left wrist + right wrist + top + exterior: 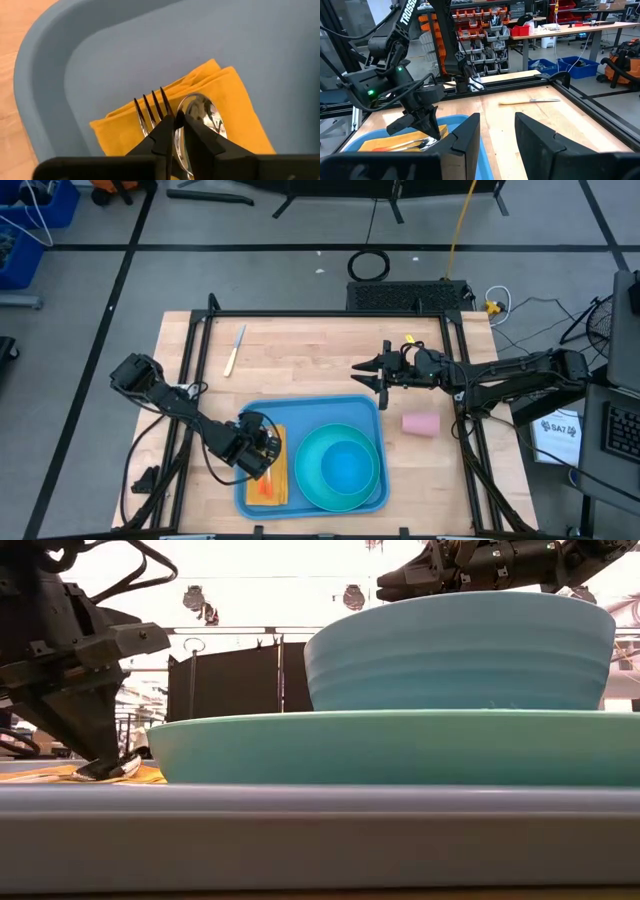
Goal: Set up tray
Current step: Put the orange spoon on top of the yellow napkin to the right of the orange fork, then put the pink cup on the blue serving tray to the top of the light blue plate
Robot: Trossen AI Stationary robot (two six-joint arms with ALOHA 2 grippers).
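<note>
The light-blue tray point(300, 412) lies at the table's near middle. On its left part rests a folded orange napkin point(230, 95), and on the napkin lie a fork point(150, 107) and a spoon point(202, 112) side by side. My left gripper point(177, 122) slants down onto the spoon and is shut on it. A teal plate point(312, 480) with a teal bowl point(350, 465) on it fills the tray's right part. My right gripper point(372, 375) hovers open and level beyond the tray's far edge, holding nothing. My left gripper has the spoon's handle point(178, 142) just behind the bowl, pinched between its two fingers. The fingers slant down from the table's left and straddle the handle. The spoon's bowl lies flat on the napkin, beside the fork.
A knife point(235, 350) lies on the bare wood at the far left. A pink cup point(421, 423) lies on its side to the right of the tray. A black frame borders the table. The wood between the knife and my right gripper is bare.
</note>
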